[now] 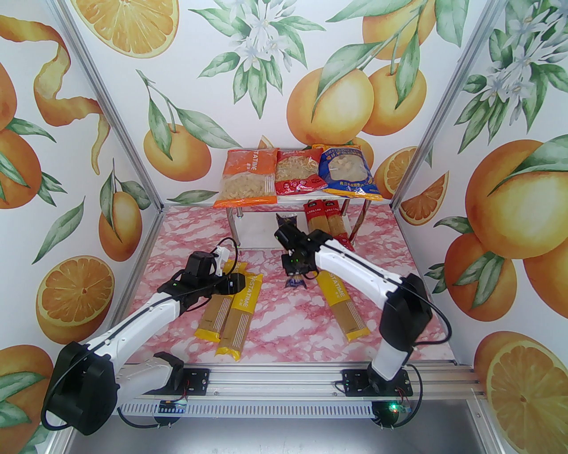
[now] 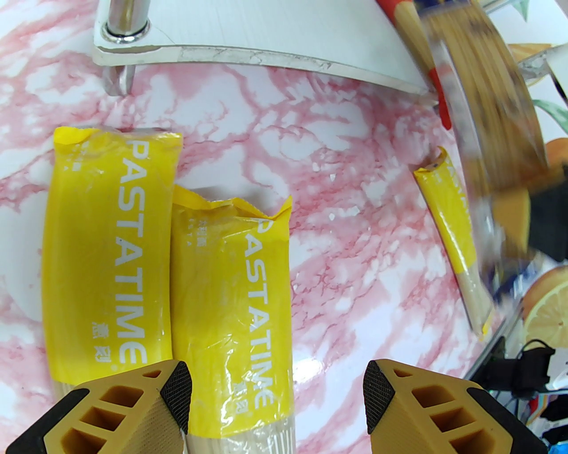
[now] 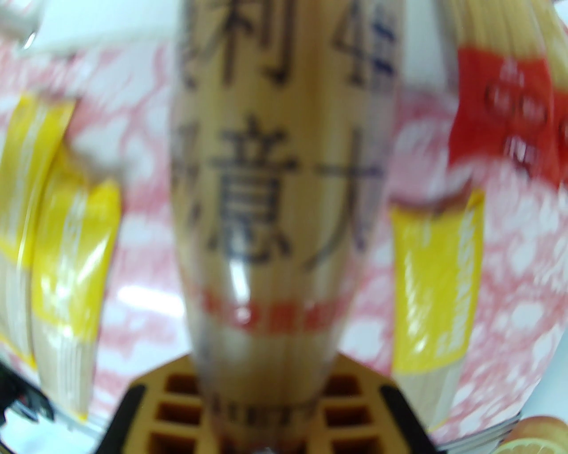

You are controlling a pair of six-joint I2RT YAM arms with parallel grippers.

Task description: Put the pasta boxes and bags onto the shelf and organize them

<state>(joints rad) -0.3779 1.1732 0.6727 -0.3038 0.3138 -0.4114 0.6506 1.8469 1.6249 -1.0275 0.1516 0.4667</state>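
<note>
Looking down from the top camera, the shelf (image 1: 306, 194) stands at the far middle of the pink marbled tabletop (image 1: 284, 323), its upper board carrying three wide bags in a row: the orange bag (image 1: 246, 177) on the left, the red bag (image 1: 296, 174) in the middle and the blue bag (image 1: 348, 174) on the right. Two red spaghetti packs (image 1: 323, 218) lie side by side on the lower board, under the blue bag. Just in front of the shelf, the right hand (image 1: 286, 232) is clamped on the dark blue spaghetti pack (image 1: 294, 280), one end of the pack showing on each side of the wrist. Two yellow spaghetti packs (image 1: 230, 317) lie touching on the left of the tabletop with the left hand (image 1: 231, 283) above their far ends; the third yellow pack (image 1: 339, 306) lies apart on the right, under the right arm. From the left wrist, the left hand (image 2: 277, 394) holds nothing, its fingers (image 2: 175, 392) well apart over the right one of the two yellow spaghetti packs (image 2: 230, 310), near a chrome leg (image 2: 126, 17) of the shelf (image 2: 266, 31) – the dark blue spaghetti pack (image 2: 483, 111) shows blurred and tilted at the right edge. From the right wrist, blurred, the right hand (image 3: 266, 390) grips the dark blue spaghetti pack (image 3: 284, 199) from both sides, with the third yellow pack (image 3: 437, 283) and a red pack end beyond it
</note>
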